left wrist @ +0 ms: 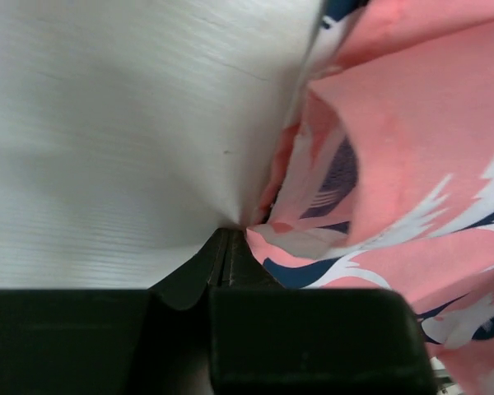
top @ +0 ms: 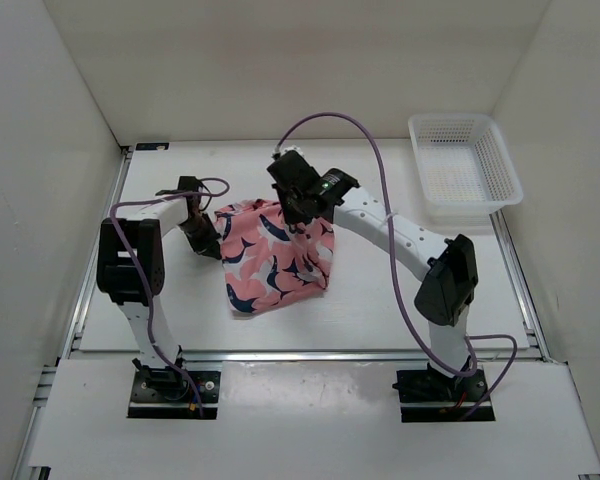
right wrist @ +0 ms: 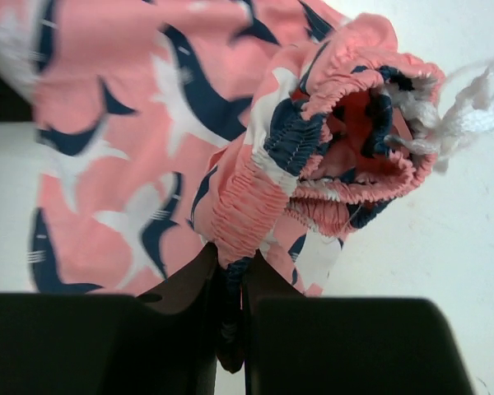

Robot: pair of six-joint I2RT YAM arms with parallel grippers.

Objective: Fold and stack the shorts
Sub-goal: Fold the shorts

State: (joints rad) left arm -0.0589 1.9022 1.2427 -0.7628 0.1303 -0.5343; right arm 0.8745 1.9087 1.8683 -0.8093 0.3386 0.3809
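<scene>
The salmon-pink shorts (top: 277,260) with navy-and-white shark shapes hang bunched between both grippers over the table's middle. My left gripper (top: 206,236) is at their left edge. In the left wrist view its jaws (left wrist: 229,240) are closed, with the edge of the shorts (left wrist: 412,156) pinched at the tips. My right gripper (top: 300,213) is at the shorts' top right. In the right wrist view it (right wrist: 232,267) is shut on the gathered elastic waistband (right wrist: 247,206). The white drawstring (right wrist: 469,107) sticks out to the right.
A white plastic basket (top: 500,185) stands at the table's far right corner. White walls enclose the table on the left, back and right. The arm bases are bolted at the near edge.
</scene>
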